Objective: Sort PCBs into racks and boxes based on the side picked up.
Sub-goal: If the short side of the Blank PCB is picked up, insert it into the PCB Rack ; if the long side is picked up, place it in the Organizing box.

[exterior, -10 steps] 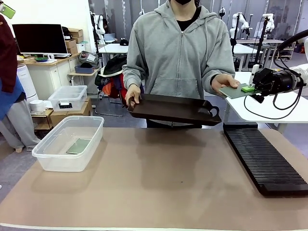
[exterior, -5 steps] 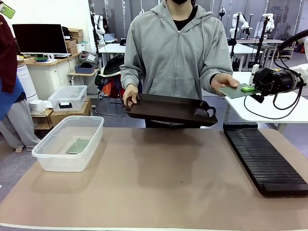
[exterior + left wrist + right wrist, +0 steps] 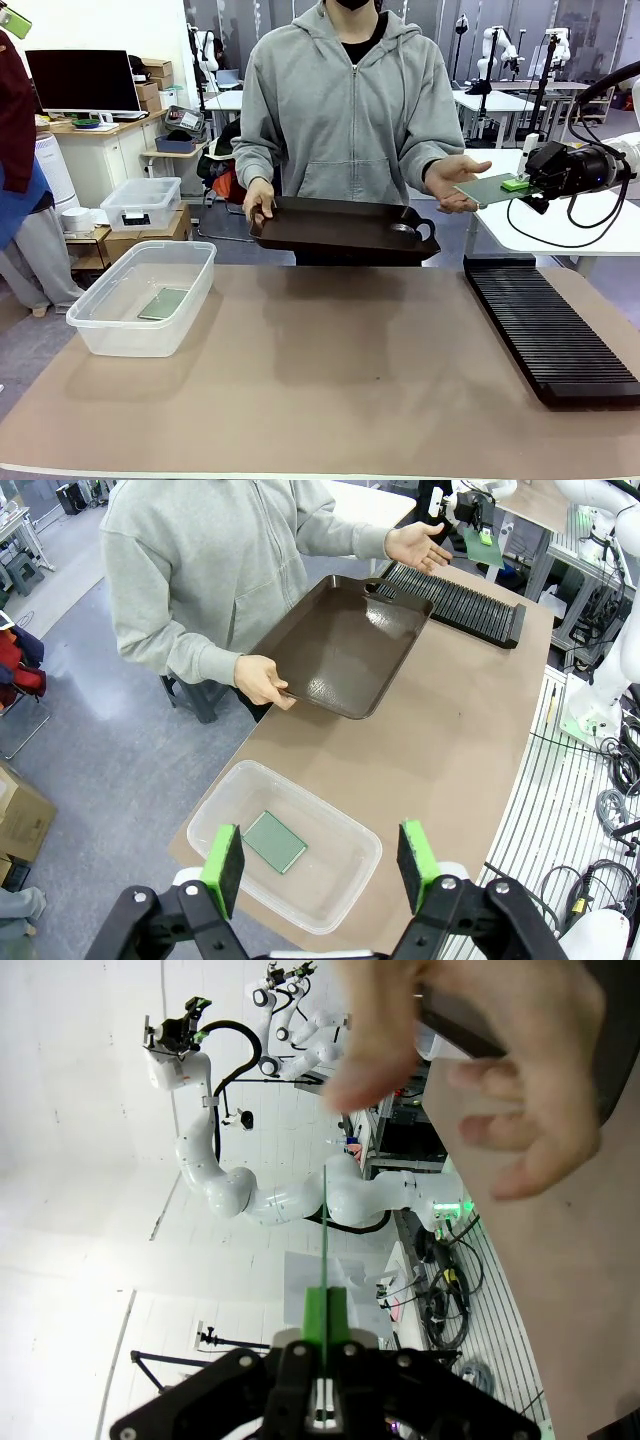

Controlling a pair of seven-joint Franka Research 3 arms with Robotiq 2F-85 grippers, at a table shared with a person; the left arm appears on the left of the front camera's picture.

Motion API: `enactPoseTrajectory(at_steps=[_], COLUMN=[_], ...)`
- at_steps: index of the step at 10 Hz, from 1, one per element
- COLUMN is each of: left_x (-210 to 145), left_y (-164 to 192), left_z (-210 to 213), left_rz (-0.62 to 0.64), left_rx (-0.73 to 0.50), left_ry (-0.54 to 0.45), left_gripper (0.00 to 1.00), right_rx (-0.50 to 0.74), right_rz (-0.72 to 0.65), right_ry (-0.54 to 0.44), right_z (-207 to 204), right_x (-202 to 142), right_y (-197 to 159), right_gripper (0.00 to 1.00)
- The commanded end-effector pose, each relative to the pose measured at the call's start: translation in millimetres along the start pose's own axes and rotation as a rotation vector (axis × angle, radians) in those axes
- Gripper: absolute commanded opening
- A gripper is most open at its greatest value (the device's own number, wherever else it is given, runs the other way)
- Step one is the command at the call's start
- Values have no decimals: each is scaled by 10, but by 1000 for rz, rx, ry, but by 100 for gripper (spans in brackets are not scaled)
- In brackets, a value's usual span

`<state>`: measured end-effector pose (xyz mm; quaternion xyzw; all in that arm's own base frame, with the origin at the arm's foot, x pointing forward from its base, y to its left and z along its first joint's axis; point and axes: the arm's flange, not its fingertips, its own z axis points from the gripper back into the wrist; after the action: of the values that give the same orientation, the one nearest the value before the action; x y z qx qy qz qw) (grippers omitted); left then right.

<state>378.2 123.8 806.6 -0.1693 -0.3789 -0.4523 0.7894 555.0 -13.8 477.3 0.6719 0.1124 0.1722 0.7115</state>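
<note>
Step in hand: handover at the far right, off past the tabletop [image 3: 330, 380] edge. Right jaws are clamped fully down on the right-hand edge of one PCB [image 3: 490, 189], held roughly flat in the air above the far end of the rack [image 3: 545, 330]. In the right wrist view that PCB [image 3: 324, 1230] runs edge-on, straight out from between the green pads [image 3: 316, 1312]. The person's open hand [image 3: 452, 180] is palm-up at the board's left edge; can't tell if it's touching or just clear. Their other hand [image 3: 259, 199] holds a dark brown tray [image 3: 340, 228] over the far side. The second PCB [image 3: 163, 303] lies flat in the clear box [image 3: 120, 335], far left. Left jaws are spread wide with nothing between them, high over that box [image 3: 330, 880]. My read: half done, one board sorted and one in grip. Next move needs the person's hand clear, then a decision on the upward face, which I can't settle from here. For the rack, the board must go vertical and line up with a slot; for the box, a long cross-table carry.
</note>
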Motion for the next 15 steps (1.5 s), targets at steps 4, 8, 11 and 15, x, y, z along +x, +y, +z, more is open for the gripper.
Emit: enactPoseTrajectory(at_steps=[4,8,11,15], left_x=[0,0,0,0], left_y=[-12,-12,-12,-12], left_z=[-11,-11,-11,-11], left_rz=[11,11,11,11], left_rx=[3,3,3,3], left_ry=[1,1,1,1], left_gripper=[83,83,83,83], right_rx=[0,-28,-71,-53], right_rz=[10,94,178,162], right_ry=[0,-14,-44,-40], right_z=[-2,81,147,196], right_x=[1,-130,-254,-204], right_y=[1,112,202,266], right_gripper=[0,2,2,2])
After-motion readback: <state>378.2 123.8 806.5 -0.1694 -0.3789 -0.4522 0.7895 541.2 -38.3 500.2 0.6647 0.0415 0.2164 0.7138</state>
